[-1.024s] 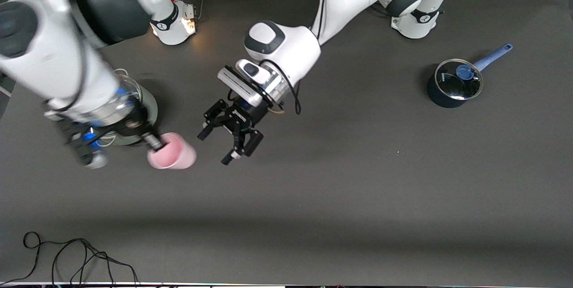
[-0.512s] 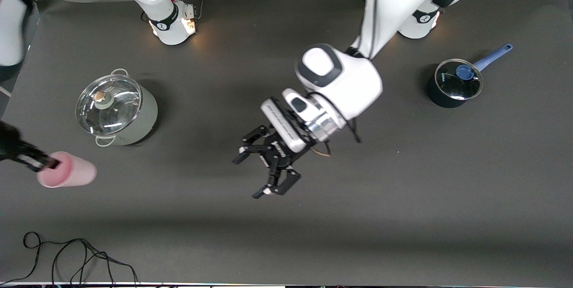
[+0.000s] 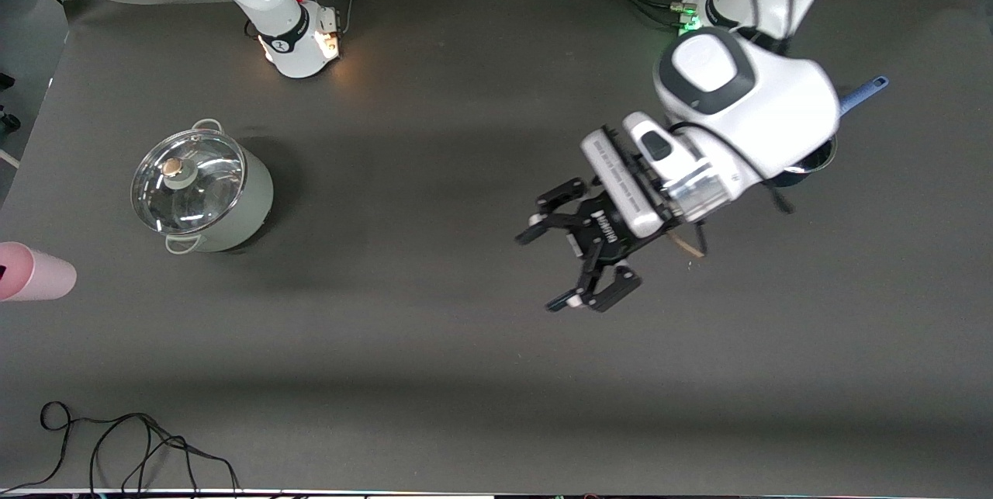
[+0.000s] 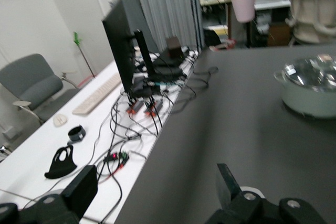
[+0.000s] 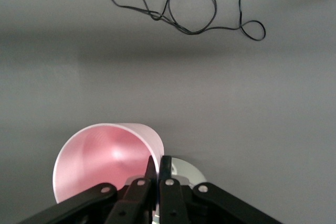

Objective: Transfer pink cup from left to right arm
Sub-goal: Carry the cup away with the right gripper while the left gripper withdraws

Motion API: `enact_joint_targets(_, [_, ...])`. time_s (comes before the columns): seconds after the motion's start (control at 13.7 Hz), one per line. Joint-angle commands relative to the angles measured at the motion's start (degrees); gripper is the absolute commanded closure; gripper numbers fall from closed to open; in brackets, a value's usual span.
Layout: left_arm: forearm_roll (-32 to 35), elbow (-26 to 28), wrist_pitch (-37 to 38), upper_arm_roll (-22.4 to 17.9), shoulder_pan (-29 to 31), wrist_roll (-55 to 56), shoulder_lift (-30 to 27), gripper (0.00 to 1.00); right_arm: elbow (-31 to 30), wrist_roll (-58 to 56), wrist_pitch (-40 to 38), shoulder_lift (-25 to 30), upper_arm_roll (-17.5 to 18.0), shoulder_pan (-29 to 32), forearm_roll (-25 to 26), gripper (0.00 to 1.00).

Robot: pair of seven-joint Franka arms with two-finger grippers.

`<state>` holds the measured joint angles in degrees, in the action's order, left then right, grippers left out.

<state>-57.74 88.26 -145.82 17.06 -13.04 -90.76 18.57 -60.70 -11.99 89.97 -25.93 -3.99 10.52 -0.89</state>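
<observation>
The pink cup (image 3: 35, 272) shows at the right arm's end of the table, upright in the air, half cut off by the front view's edge. In the right wrist view my right gripper (image 5: 158, 162) is shut on the cup's rim (image 5: 152, 137), one finger inside and one outside. The right gripper itself is outside the front view. My left gripper (image 3: 543, 270) is open and empty over the table toward the left arm's end. The left wrist view shows its spread fingers (image 4: 228, 182) and the cup (image 4: 243, 6) far off.
A pale green pot with a glass lid (image 3: 202, 192) stands near the right arm's end. A dark blue saucepan (image 3: 811, 161) with a blue handle is mostly hidden under the left arm. A black cable (image 3: 116, 445) lies at the table's near edge.
My right gripper has carried the pink cup away past the pot to the table's end. My left gripper, open, has drawn back toward the left arm's end.
</observation>
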Motion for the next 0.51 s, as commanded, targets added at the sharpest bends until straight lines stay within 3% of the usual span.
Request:
enact_joint_targets(0.0, [13.0,1.9,15.5,-3.0,5.1,6.4,-4.8,0.0,-7.4,-3.1,8.6,-0.5,0.1,-0.3,-0.2,1.0])
enact_joint_targets(0.22, [28.8,-3.5,32.8,-4.4,8.3,15.1,-7.4,0.0,-19.5,-3.0,25.5,-1.7,0.3,-0.8,-1.0,1.0])
enact_joint_targets(0.44, [43.4,-4.1,43.3,-5.3,9.5,26.5,-12.8,0.0,-22.9,-4.7,30.0,-4.1,0.5,-0.2,-4.7,1.0])
